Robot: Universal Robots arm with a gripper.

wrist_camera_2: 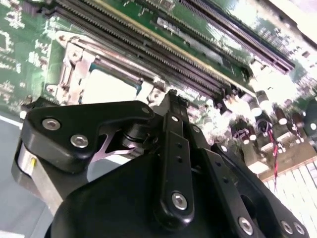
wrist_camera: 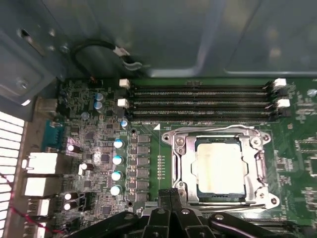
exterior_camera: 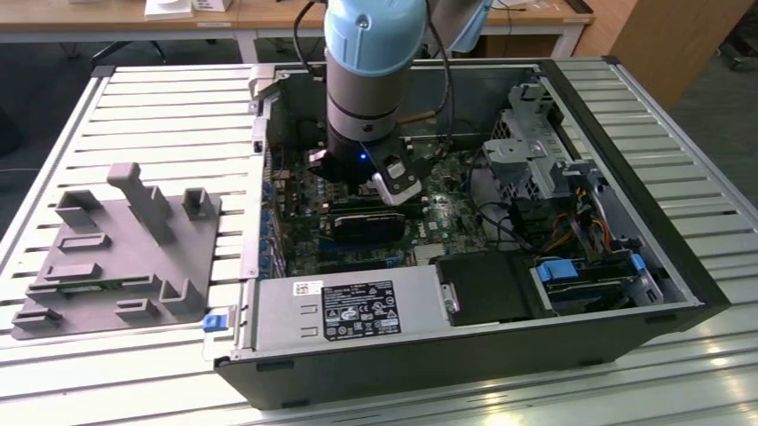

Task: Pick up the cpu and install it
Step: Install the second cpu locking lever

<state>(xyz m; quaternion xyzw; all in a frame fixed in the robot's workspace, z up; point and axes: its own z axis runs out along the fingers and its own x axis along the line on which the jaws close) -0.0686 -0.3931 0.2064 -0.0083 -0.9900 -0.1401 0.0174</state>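
The cpu [wrist_camera: 219, 168] is being seated flat in the socket [wrist_camera: 221, 166], just beside the gripper [wrist_camera: 171, 196], whose fingers are being kept pinched together, grasping nothing.

1. The cpu [wrist_camera: 219, 166] is a flat square chip with a pale silver top.
2. It lies level, seated inside the socket frame [wrist_camera: 260, 168].
3. It sits just beyond the end effector [wrist_camera: 171, 196], apart from it.

pale silver cpu [wrist_camera: 219, 166], green motherboard [wrist_camera: 148, 163]
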